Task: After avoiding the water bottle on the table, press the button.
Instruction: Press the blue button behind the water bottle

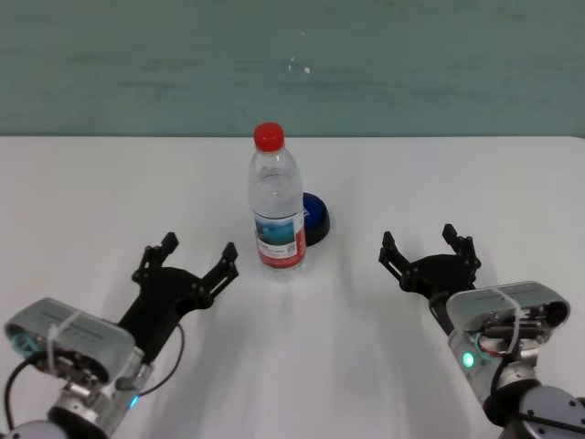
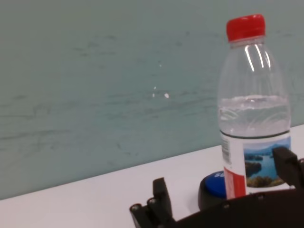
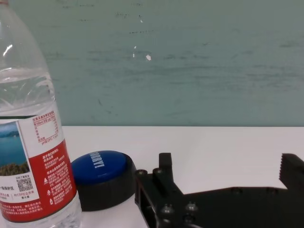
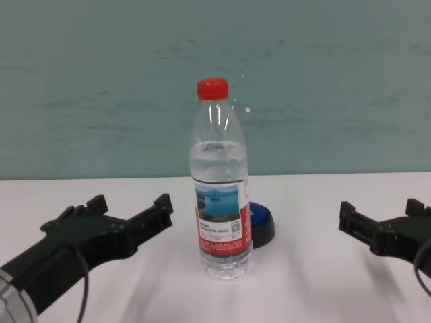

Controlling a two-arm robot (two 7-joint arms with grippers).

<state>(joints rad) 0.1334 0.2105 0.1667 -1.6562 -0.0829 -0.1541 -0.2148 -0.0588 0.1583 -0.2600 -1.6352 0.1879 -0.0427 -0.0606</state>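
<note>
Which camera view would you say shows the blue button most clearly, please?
The right wrist view: the button shows its blue dome, white lettering and black base, beside the water bottle. In the head, chest and left wrist views the bottle hides most of it, leaving only an edge visible.

surface: white table (image 1: 91, 192), smooth, unmarked | on it: water bottle (image 1: 276, 203) stood upright near the middle | on it: blue button (image 1: 315, 219) sat just behind the bottle, toward the right, partly hidden by it
</note>
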